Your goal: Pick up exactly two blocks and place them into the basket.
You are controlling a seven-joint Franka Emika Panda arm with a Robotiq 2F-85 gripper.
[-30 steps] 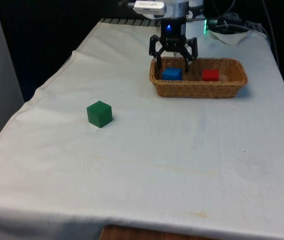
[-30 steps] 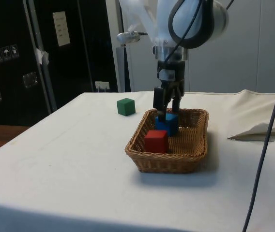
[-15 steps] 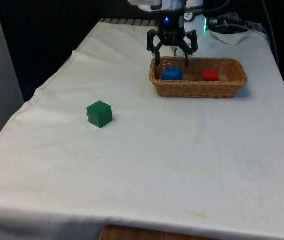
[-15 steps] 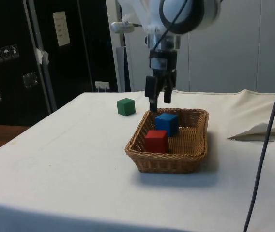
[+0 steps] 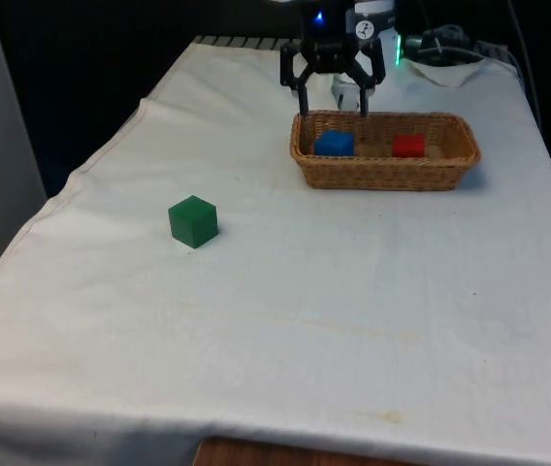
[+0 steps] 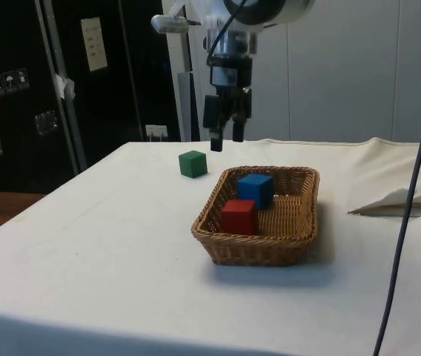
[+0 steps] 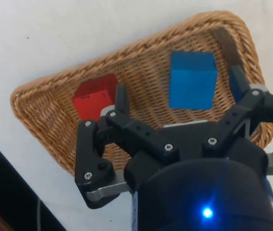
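The brown woven wicker basket [image 5: 384,165] sits on the worktop [image 5: 285,311] in the upper right of the front view. Inside it, the blue cube block [image 5: 334,144] lies left of the red cube block [image 5: 408,146]. The green cube block [image 5: 193,220] sits alone, left of centre. The black two-finger tool [image 5: 331,97] hangs above the basket's far left end.

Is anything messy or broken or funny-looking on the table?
Nothing stands out. The blue block and red block sit inside the basket, which looks whole and level. The green block sits alone on the cloth, and the end effector hangs open above the basket's edge.
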